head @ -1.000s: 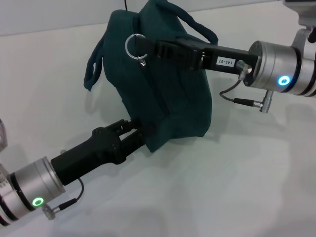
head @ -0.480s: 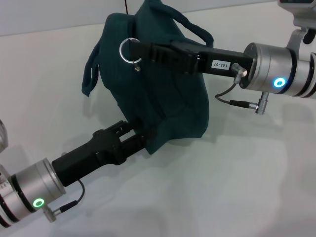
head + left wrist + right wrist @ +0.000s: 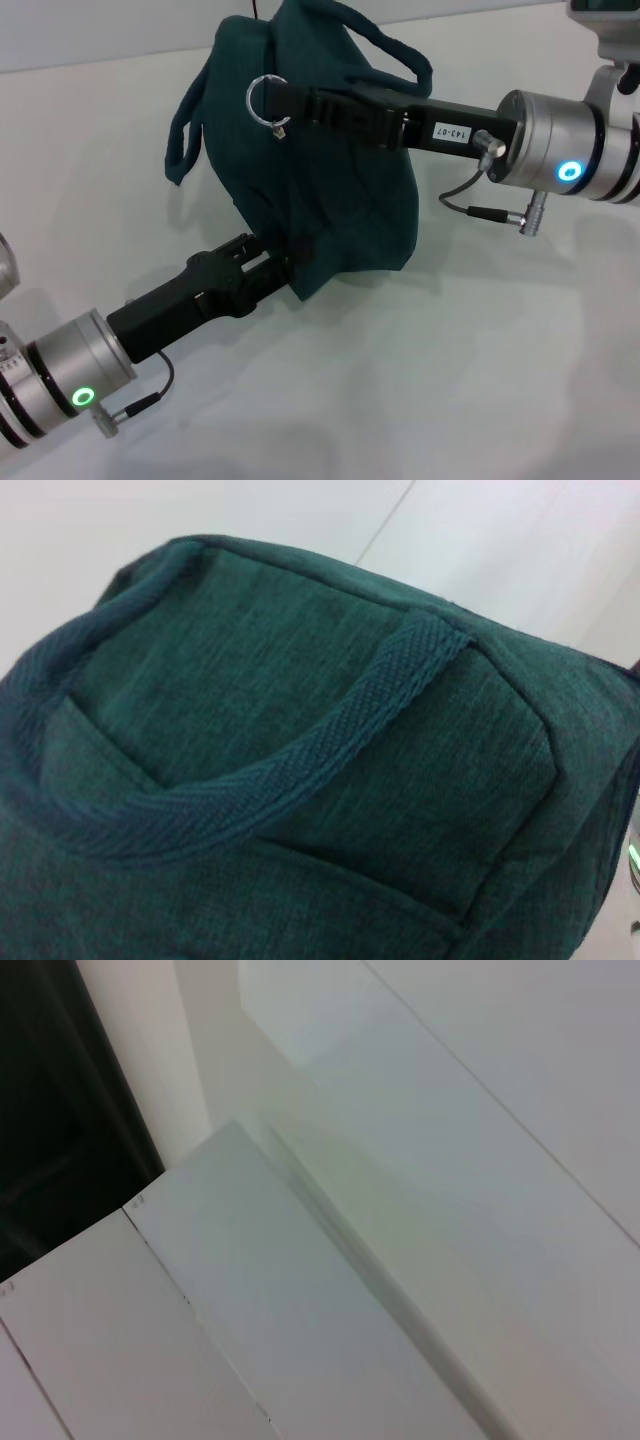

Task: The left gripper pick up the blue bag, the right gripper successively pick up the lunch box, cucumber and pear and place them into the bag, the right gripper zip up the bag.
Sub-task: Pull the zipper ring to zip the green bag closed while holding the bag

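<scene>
The blue bag [image 3: 340, 190] stands tilted on the white table in the head view, and its top looks closed. My left gripper [image 3: 280, 262] is open at the bag's lower near corner. My right gripper [image 3: 290, 100] reaches across the bag's top and is shut on the zipper pull, whose metal ring [image 3: 249, 100] hangs at its tip near the bag's left end. The left wrist view is filled by the bag's fabric [image 3: 250, 680] and a loop handle [image 3: 330, 740]. The lunch box, cucumber and pear are out of view.
The white table [image 3: 450, 380] spreads around the bag. One loop handle [image 3: 183, 130] hangs off the bag's left side, another [image 3: 400, 50] arches at the back. The right wrist view shows only white panels [image 3: 400, 1210] and a dark gap [image 3: 60, 1110].
My right gripper has moved a little to the left along the bag's top with the ring pull. The bag and my left gripper have shifted slightly up and left.
</scene>
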{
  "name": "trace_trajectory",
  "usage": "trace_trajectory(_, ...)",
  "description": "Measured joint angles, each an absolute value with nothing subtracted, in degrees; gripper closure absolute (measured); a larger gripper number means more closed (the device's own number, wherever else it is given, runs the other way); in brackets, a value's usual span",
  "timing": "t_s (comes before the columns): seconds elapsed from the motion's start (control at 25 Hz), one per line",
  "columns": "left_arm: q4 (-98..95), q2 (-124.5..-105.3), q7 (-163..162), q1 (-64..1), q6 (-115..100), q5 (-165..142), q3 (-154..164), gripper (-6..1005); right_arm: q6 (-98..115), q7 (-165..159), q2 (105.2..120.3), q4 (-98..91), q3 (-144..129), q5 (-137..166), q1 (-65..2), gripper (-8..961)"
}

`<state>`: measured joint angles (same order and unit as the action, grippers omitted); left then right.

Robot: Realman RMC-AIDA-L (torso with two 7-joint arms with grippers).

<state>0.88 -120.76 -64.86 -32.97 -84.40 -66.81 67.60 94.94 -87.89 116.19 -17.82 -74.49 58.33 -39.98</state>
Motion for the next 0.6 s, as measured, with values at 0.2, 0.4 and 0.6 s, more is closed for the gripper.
trace_trajectory(0.2, 1.0, -120.76, -65.1, -33.1, -83.8, -64.9, 67.6, 467, 95.1, -87.9, 116.19, -16.6, -74.6, 57.7, -40.1, 947)
trace_trajectory(0.4, 1.1, -120.76, -65.0, -33.1, -83.0, -62.6, 67.6, 556, 95.7, -88.0, 116.19, -16.3, -74.6, 57.6, -40.1, 947)
trace_trajectory(0.6, 0.5, -120.76, -64.1, -32.6, -82.9, -62.3, 67.8, 644, 95.5, -88.0, 116.18, -16.3, -74.6, 57.6, -40.2, 947)
